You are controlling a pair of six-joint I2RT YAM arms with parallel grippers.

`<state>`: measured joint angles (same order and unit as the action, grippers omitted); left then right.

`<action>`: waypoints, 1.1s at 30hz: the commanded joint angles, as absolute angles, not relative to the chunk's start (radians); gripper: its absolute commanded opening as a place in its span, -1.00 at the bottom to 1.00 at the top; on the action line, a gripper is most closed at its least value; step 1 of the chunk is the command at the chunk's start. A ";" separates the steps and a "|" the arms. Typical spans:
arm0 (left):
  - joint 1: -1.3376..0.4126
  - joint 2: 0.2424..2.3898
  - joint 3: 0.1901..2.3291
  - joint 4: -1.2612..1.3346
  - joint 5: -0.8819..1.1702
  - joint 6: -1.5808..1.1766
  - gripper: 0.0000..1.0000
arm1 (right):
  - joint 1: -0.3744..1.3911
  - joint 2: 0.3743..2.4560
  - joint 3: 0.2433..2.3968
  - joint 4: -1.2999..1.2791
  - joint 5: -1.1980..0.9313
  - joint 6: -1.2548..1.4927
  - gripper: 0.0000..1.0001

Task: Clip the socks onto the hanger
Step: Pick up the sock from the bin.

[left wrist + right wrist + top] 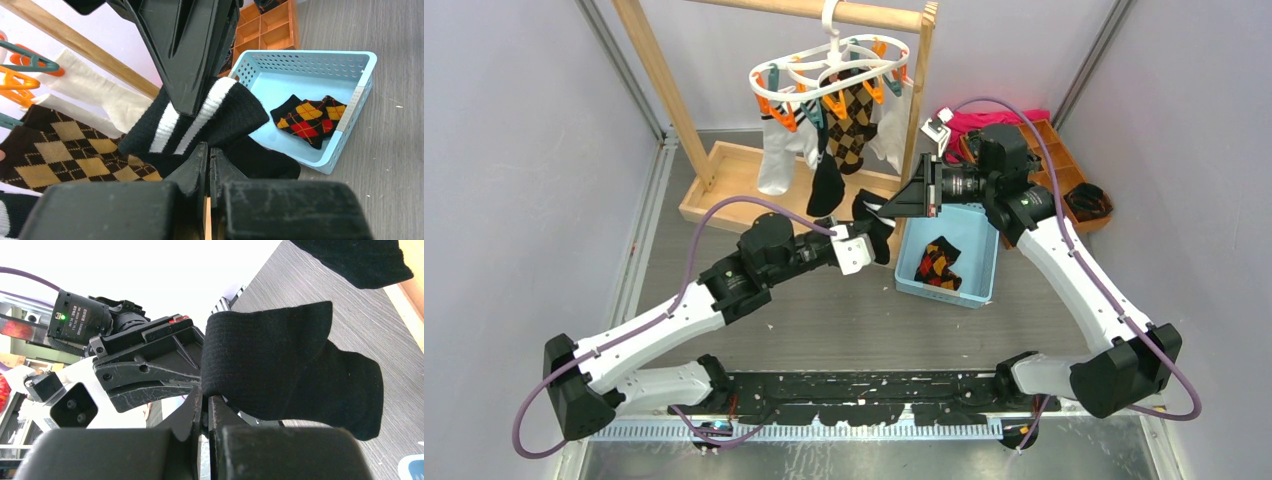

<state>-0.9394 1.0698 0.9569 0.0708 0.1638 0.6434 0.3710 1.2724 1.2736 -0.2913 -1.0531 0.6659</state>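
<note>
Progress: first sock [826, 186] hangs from hanger [832, 55], apparently clipped. Second sock [240, 117] below hanger, pinched by left gripper [208, 156] and right gripper [205, 402]; not yet clipped.

The hanger [832, 62] hangs on the rack [659, 90] at the worktop's [824, 310] far edge. The basket [971, 232] sits right of the rack's base, with the tray [1042, 138] behind it and the sock [235, 117] between base and basket.
</note>
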 commanded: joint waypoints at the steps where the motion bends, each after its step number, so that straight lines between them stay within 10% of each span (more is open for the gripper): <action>1: -0.937 1.018 0.942 0.127 0.156 0.573 -0.99 | 0.375 1.270 1.305 -0.255 -1.062 0.674 -0.86; 19: -0.822 0.869 0.939 -0.191 0.301 -0.195 -0.99 | 0.390 1.126 1.397 -0.823 -1.054 -0.535 0.74; 33: -0.701 1.031 1.249 -0.644 0.289 -0.367 -1.00 | 0.703 1.113 1.269 -0.469 -0.676 -0.297 0.78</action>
